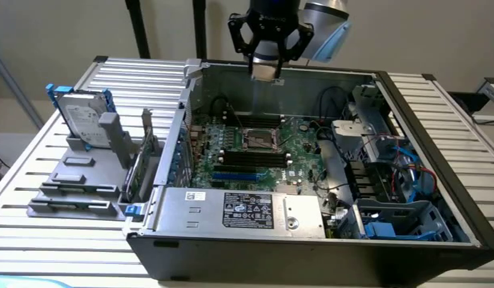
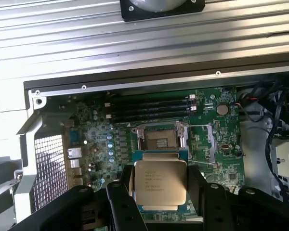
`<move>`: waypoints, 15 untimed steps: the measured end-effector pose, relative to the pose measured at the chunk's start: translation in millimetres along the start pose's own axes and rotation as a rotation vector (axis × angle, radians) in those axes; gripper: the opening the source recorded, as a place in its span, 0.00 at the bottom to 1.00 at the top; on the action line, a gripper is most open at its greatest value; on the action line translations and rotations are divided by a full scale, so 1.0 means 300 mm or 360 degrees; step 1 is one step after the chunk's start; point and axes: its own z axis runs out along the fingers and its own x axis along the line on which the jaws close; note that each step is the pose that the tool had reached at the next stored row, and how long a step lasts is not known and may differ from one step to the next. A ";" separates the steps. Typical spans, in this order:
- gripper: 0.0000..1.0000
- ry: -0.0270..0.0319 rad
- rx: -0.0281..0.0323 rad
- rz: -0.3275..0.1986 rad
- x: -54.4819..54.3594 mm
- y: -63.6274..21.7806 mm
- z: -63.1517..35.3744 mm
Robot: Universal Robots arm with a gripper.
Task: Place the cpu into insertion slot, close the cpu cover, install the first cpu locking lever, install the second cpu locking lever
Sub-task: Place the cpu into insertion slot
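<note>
Gripper (image 1: 266,71) on cpu (image 2: 160,183) edges — well above insertion slot (image 1: 261,139)

The cpu (image 2: 160,181) sits in the gripper (image 1: 266,73), well above the insertion slot (image 1: 261,139).

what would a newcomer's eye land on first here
The gripper hangs over the far wall of the open computer case, clamped on the cpu, silvery top facing the wrist camera. Beneath, midway on the green motherboard, the insertion slot lies empty. A grey power supply box spans the case's near side.
</note>
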 end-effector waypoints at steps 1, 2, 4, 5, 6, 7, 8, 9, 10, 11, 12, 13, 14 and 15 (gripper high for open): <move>0.55 -0.00026 -0.00008 0.0029 0.000 0.000 0.004; 0.55 -0.00051 -0.00012 0.0057 0.000 -0.001 0.008; 0.55 -0.00102 -0.00024 0.0114 0.000 -0.001 0.016; 0.55 -0.00127 -0.00028 0.0143 0.000 -0.002 0.020; 0.55 -0.00155 -0.00034 0.0174 0.000 -0.002 0.024; 0.55 -0.00180 -0.00039 0.0202 0.000 -0.003 0.028; 0.55 -0.00206 -0.00046 0.0231 -0.001 -0.003 0.031; 0.55 -0.00232 -0.00051 0.0259 -0.001 -0.003 0.035; 0.55 -0.00258 -0.00058 0.0288 -0.001 -0.003 0.039; 0.55 -0.00283 -0.00063 0.0316 -0.001 -0.004 0.042; 0.55 -0.00308 -0.00067 0.0345 -0.001 -0.004 0.046; 0.55 -0.00336 -0.00076 0.0375 -0.001 -0.004 0.049; 0.55 -0.00360 -0.00079 0.0403 -0.001 -0.005 0.053; 0.55 -0.00386 -0.00085 0.0432 -0.001 -0.005 0.056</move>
